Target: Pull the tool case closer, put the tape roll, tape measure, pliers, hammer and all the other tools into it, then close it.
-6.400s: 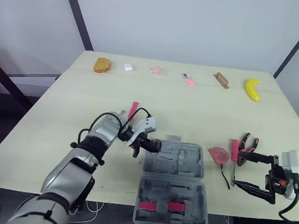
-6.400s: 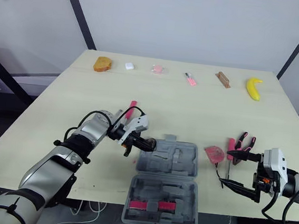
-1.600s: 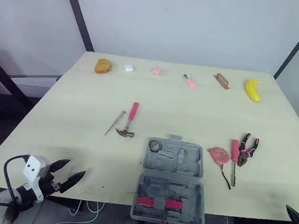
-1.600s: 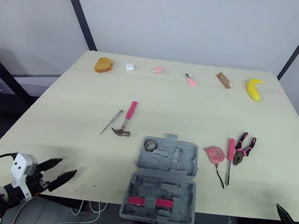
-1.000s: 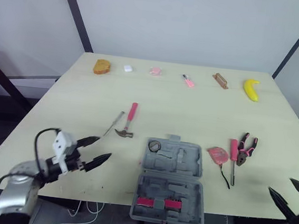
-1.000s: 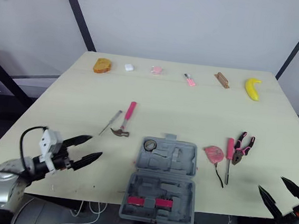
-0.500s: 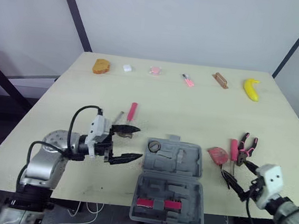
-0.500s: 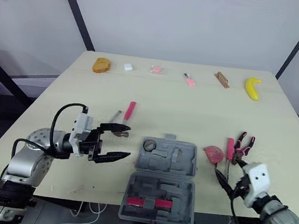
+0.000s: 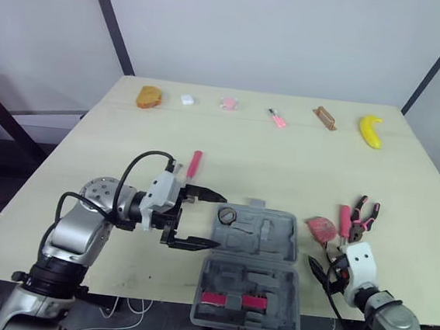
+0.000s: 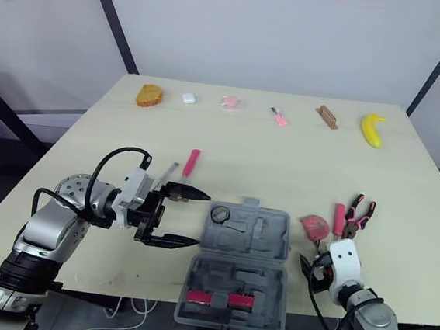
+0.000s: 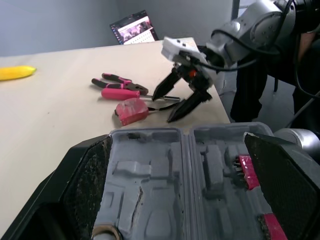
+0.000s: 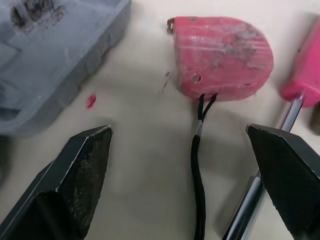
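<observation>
1. The left gripper [image 9: 222, 222] has its fingers [image 11: 82, 192] spread wide, and they hold nothing.
2. These two black fingers flank the left end of the open grey tool case [image 9: 269, 237]. One sits at its far left corner and the other by its left side near the hinge. I cannot tell whether either one touches the plastic.
3. The tape roll [image 9: 227, 214] lies in the far-left pocket of the case's far half, right between those fingertips.
4. The near half of the case holds a pink insert [image 9: 227, 298] in its slot.
5. The right gripper [image 12: 178, 129] has its fingers [image 12: 75, 182] wide apart too and grips nothing. It hangs low over the bench [image 9: 282, 163], just right of the case.
6. The pink tape measure [image 12: 222, 57] lies on the bench just ahead of the right fingertips and clear of both, to the right of the case. Its black cord [image 12: 196, 150] trails back between the two fingers.
7. The screwdriver [image 9: 345, 221] lies just right of the tape measure, and its steel shaft runs close to one finger of the right gripper.
8. The pliers [image 9: 365, 216] lie beside the screwdriver, further right, with their pink handles pointing away from the robot.
9. The hammer [image 9: 195, 163] lies on the bench beyond the left gripper, its pink handle pointing away. Its head is hidden behind the farther finger.
10. A banana [image 9: 371, 131] lies at the far right of the bench, well apart from the tools.
</observation>
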